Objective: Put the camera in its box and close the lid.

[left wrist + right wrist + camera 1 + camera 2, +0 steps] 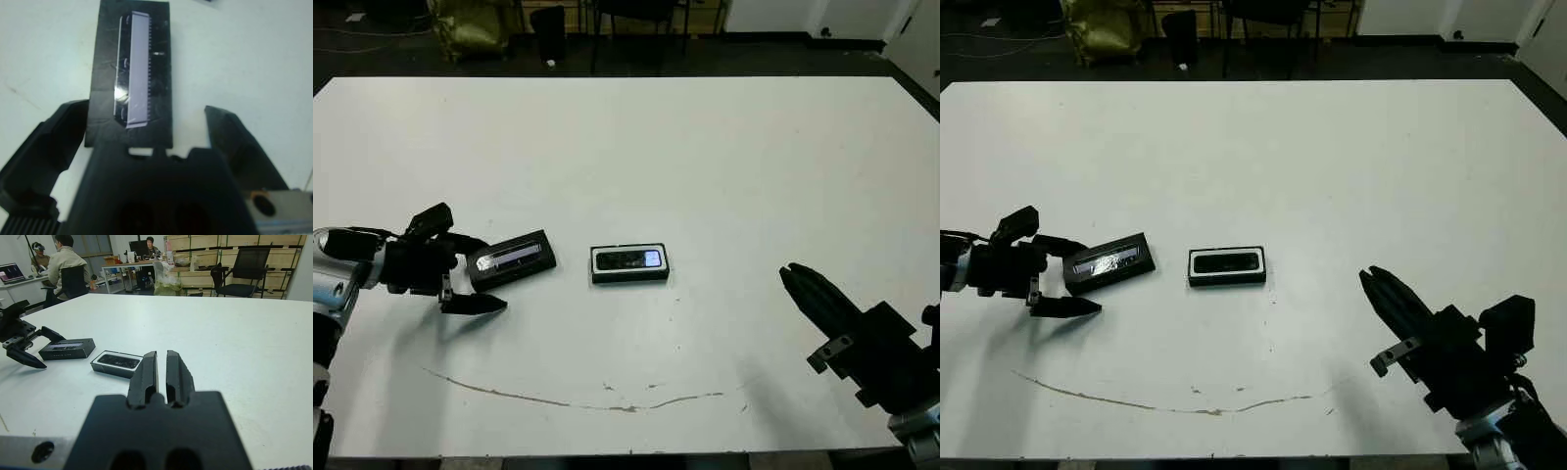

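Camera (pixel 628 259) already in box (pixel 628 277); lid (pixel 513 258) not yet on.
Left gripper (pixel 473 271) spread wide around lid, not gripping; right gripper (pixel 808 290) closed, empty, well apart.

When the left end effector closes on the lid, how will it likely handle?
The lid looks like a flat, straight-edged slab, so probably stiff, and apt to slide on the smooth table rather than roll. Its glossy strip hints at a slick face. The open left end effector straddles its end.
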Tool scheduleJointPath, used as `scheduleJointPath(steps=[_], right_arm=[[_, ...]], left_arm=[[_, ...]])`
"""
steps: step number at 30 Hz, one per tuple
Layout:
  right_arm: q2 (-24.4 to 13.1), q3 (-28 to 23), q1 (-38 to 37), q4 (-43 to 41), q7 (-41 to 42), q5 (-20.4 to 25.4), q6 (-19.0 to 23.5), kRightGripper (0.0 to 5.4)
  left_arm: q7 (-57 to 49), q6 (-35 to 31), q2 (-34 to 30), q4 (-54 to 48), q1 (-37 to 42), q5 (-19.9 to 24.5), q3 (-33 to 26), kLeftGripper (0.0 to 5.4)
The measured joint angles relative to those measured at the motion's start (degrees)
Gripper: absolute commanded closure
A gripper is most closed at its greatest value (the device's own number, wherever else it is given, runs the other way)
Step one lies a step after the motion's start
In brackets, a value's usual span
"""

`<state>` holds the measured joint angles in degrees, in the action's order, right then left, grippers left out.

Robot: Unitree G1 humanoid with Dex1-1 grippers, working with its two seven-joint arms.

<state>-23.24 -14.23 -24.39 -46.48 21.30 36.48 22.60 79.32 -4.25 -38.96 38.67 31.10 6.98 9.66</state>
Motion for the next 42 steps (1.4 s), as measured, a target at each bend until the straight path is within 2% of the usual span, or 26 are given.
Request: scheduleJointPath(steps=[14, 17, 22, 26, 28, 38, 42], right_arm=[[-0.01, -0.62, -0.3, 0.24, 0.76, 0.53, 0.0, 5.4], [-0.01, -0.62, -0.31, 0.44, 0.92, 0.43, 0.0, 5.4], [-0.02, -0.61, -0.39, 0.45, 0.68, 0.41, 0.03, 5.4], [-0.02, -0.59, -0.4, 0.41, 0.67, -0.02, 0.03, 5.4], [-0.03, -0.59, -0.36, 0.29, 0.54, -0.03, 0.07, 5.4], [-0.41, -0.21, 0.27, 0.21, 0.13, -0.07, 0.28, 5.4], [-0.37, 0.46, 0.36, 0.73, 0.32, -0.08, 0.27, 5.4]], left_arm=[[-0.78, 1.88, 2.74, 7.08, 2.49, 0.24, -1.5, 0.01], [-3.26, 2.97, 3.3, 7.2, 2.06, 0.2, -2.2, 0.36], [-7.5, -2.43, 4.05, 5.7, 0.86, 1.78, -4.44, 1.58], [-8.73, -2.66, 4.07, 4.31, 0.18, 1.66, -4.52, 2.55], [-8.04, -2.71, 3.92, 3.98, 0.44, 1.62, -4.18, 2.87], [2.68, -5.15, -0.45, 3.92, 6.08, -3.31, 3.16, 2.96], [4.58, -6.58, -0.94, 2.72, 6.43, -3.47, 3.26, 2.96]])
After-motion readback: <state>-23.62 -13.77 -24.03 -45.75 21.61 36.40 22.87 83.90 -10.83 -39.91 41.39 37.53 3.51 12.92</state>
